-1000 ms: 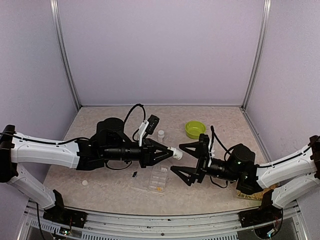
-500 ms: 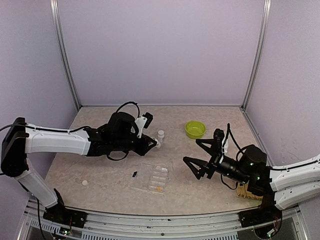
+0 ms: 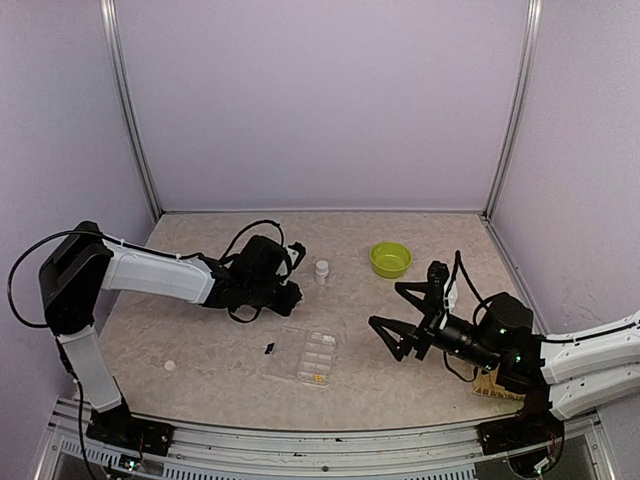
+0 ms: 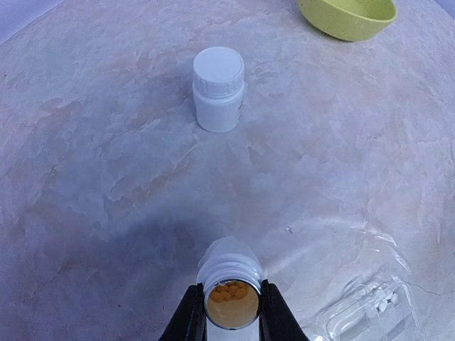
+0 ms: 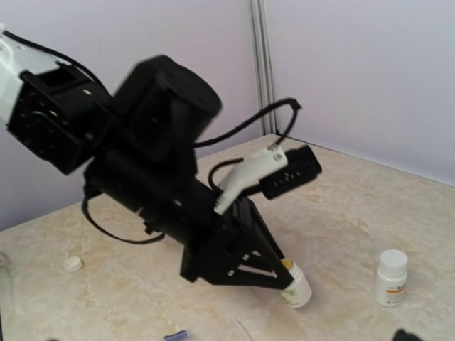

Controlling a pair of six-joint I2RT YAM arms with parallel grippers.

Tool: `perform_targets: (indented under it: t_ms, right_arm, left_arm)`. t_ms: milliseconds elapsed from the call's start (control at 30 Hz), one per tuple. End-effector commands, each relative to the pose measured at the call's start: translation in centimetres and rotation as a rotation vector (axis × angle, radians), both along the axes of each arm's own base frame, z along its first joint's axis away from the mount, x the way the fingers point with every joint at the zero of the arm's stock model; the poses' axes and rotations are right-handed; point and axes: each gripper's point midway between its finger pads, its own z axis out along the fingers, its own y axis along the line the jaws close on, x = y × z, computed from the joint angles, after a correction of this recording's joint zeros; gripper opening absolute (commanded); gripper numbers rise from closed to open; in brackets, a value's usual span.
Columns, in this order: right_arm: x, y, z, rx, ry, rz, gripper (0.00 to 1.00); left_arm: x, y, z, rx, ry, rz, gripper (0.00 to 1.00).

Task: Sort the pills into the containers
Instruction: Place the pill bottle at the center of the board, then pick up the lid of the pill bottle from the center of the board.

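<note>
- The left gripper (image 4: 232,316) held an open white bottle (image 4: 229,273) of yellowish-orange pills (image 4: 230,293). Its jaws were drawn narrow onto the neck, the mouth faced the wrist camera and the base pointed toward the table (image 4: 106,177).
- The right gripper (image 3: 385,304) hung at the right of the overhead frame, jaws spread wide with nothing between them.
- The clear pill box (image 3: 308,356) lay at lower centre of the overhead frame, between the two grippers. In the left wrist view only its corner showed, at lower right, near the bottle.
- The coming move turned on one relation: the box lay below and to the right of the left jaws. Its row of compartments appeared to run up and down the frame. Either arm looked about as near, but only the left held pills. A pour would likely mean carrying the bottle to the lower right and tipping it over one compartment.
- A small dark blue piece lay loose on the table just left of the box.
- A capped bottle (image 4: 219,89) and a lime-green bowl (image 4: 348,15) stood above in the frame — well apart from the box.
</note>
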Motion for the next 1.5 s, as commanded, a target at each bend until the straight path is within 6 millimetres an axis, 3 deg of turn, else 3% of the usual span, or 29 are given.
perform_targets:
  t_ms: [0,233,433,600,733,933,1167,1367,1467]
  right_arm:
    - [0.2,-0.7,-0.2,0.006,0.008,-0.022,1.0]
    - [0.1,-0.8,-0.3,-0.001,0.004,-0.022,1.0]
    - [0.2,-0.8,-0.3,-0.004,0.003,-0.026,1.0]
    - [0.3,-0.7,-0.1,-0.005,-0.002,-0.023,1.0]
    - [0.0,-0.4,0.3,-0.011,-0.006,0.0,1.0]
    - [-0.7,0.1,1.3,-0.01,-0.03,0.051,1.0]
    - [-1.4,1.4,1.6,-0.016,-0.037,0.117,1.0]
    - [-1.8,1.7,1.3,-0.017,-0.024,0.151,1.0]
    - [-2.0,1.5,1.3,-0.017,-0.023,0.154,1.0]
  left_arm:
    - [1.2,-0.1,-0.8,0.033,-0.008,0.014,0.13]
    - [1.6,-0.3,-2.0,0.058,0.014,0.016,0.24]
    - [1.6,-0.2,-1.2,0.051,0.009,0.022,0.52]
    - [1.1,0.0,1.8,0.011,-0.018,0.036,0.8]
    - [-1.3,3.2,3.0,0.067,-0.003,0.142,0.98]
    - [-7.1,10.7,2.6,0.093,0.095,0.374,0.99]
    - [-13.1,15.7,0.5,0.108,0.215,0.522,0.99]
    - [-14.5,18.2,-0.3,0.3,0.176,0.634,0.98]
    - [-14.8,19.1,-1.3,0.303,0.186,0.713,0.96]
